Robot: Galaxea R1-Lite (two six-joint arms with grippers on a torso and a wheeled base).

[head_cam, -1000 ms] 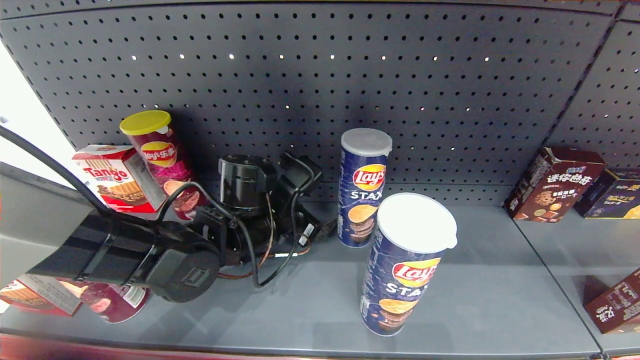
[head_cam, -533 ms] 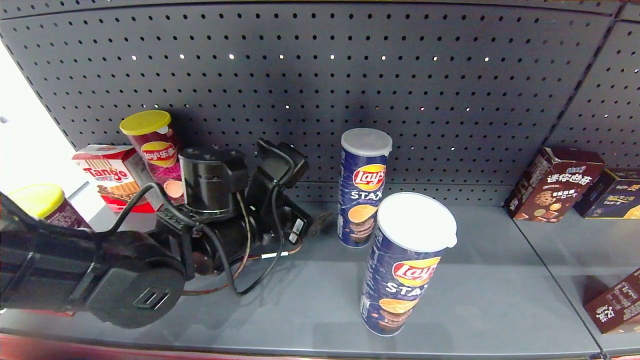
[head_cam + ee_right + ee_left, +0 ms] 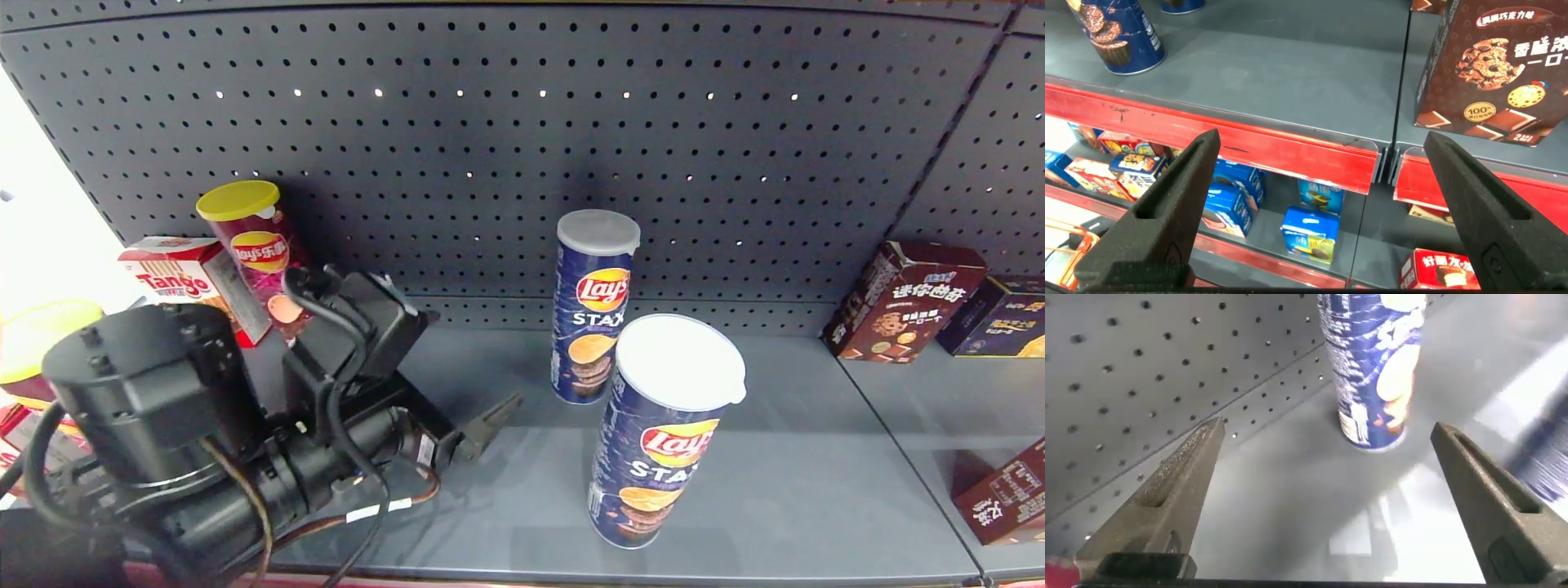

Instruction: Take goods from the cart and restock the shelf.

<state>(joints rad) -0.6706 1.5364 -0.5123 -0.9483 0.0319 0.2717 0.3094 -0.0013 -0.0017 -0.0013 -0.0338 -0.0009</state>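
Cans of crisps, two tall blue tubes, stand upright on the grey shelf (image 3: 816, 490). The back can (image 3: 594, 306) is close to the pegboard wall (image 3: 522, 122). The front can (image 3: 665, 433) is nearer the shelf's front edge and a little to the right. I cannot tell whether the two touch. Both turn their labels outward, one behind the other, which I judge is how stock is lined up for shoppers to read and reach.

Each can is dark blue, with a round red and yellow logo, pictured crisps near the base and a pale plastic lid.

My left gripper (image 3: 490, 420) hangs low over the shelf, to the left of the cans, near them but apart. Its jaws are spread wide and hold nothing, so I judge this arm is free to fetch the next item.

My right gripper (image 3: 1323, 140) is lower, in front of the shelf's red price rail (image 3: 1249, 139). Its jaws are also wide apart and empty, probably kept out of the way.

Farther left on the shelf stand a magenta can (image 3: 257, 245) with a yellow lid and a wafer box (image 3: 188, 286). A brown box (image 3: 898, 298) stands far to the right.
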